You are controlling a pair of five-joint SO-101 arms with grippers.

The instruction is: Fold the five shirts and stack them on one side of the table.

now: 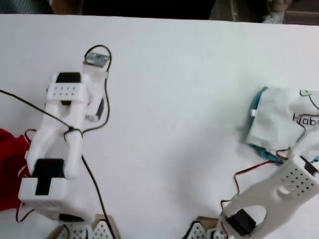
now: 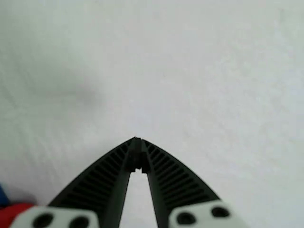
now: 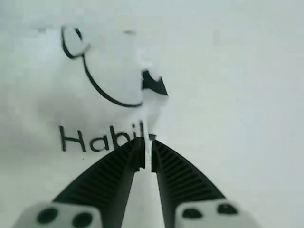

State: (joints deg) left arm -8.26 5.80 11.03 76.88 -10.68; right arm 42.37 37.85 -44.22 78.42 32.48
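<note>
Judged partly done: a folded white printed cloth shirt (image 1: 281,117) is stacked on a teal shirt (image 1: 263,152) at one side of the white cloth-covered table (image 1: 189,74), while a crumpled red shirt (image 1: 10,164), well apart from that stack, is left to fold; the rest cannot be counted. The right gripper (image 3: 145,142) is apparently clamped on the white shirt's edge fold; the left gripper (image 2: 136,145) is clenched empty, well apart from the stack. The surface is plain and matte, crossed by thin cables (image 1: 92,181); a dark room is seen beyond it.

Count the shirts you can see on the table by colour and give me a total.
white shirt: 1
teal shirt, lying under the white one: 1
red shirt: 1
Total: 3
</note>
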